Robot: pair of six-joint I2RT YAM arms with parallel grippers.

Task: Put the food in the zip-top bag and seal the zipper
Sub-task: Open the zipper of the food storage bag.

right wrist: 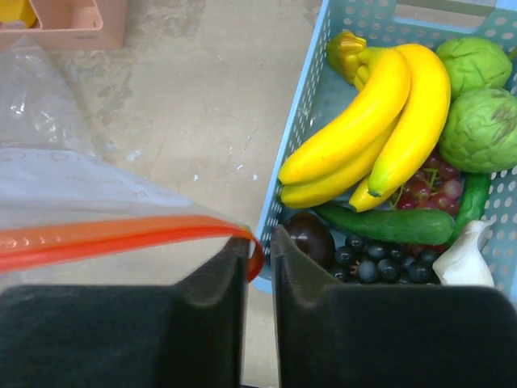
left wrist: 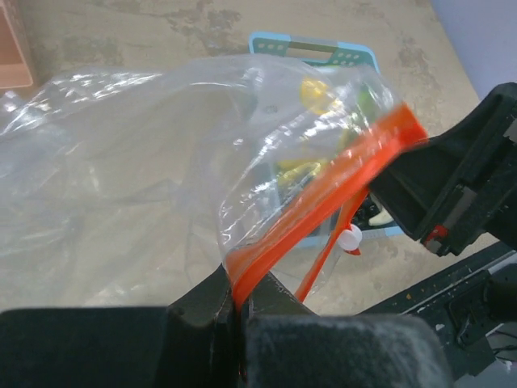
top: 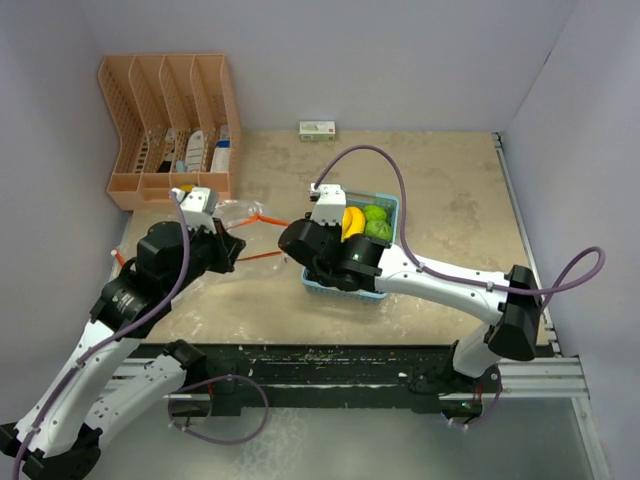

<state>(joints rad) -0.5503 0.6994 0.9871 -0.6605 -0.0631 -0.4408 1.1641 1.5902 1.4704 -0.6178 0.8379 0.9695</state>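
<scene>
Surface: mottled beige tabletop (top: 440, 180) enclosed by pale grey walls, with an orange slotted file rack (top: 165, 120) at the back left.
Bag: the clear plastic zip-top bag (left wrist: 145, 162) sits left of the basket, its orange zipper strip (left wrist: 323, 210) stretched between the two arms.
Left gripper (left wrist: 240, 303): closed tight, pinching one end of the orange strip.
Right gripper (right wrist: 258, 250): fingers almost together, nipping the strip's other end, just beside the basket's corner.
Food: the yellow banana bunch (right wrist: 380, 121), round green fruits (right wrist: 481, 129), long green cucumber (right wrist: 388, 225), dark grapes (right wrist: 380, 263) and red berries (right wrist: 428, 190) all lie in the light-blue perforated plastic basket (right wrist: 303, 113). None is in the bag.
Step in hand: probably getting the bag's mouth open for loading.
Doing it well: a taut strip would flatten the mouth, so the ends should come closer together to let it gape. One pinch should hold while the other hand frees itself for picking.
Risk: thin film may slip from a shallow pinch.
</scene>
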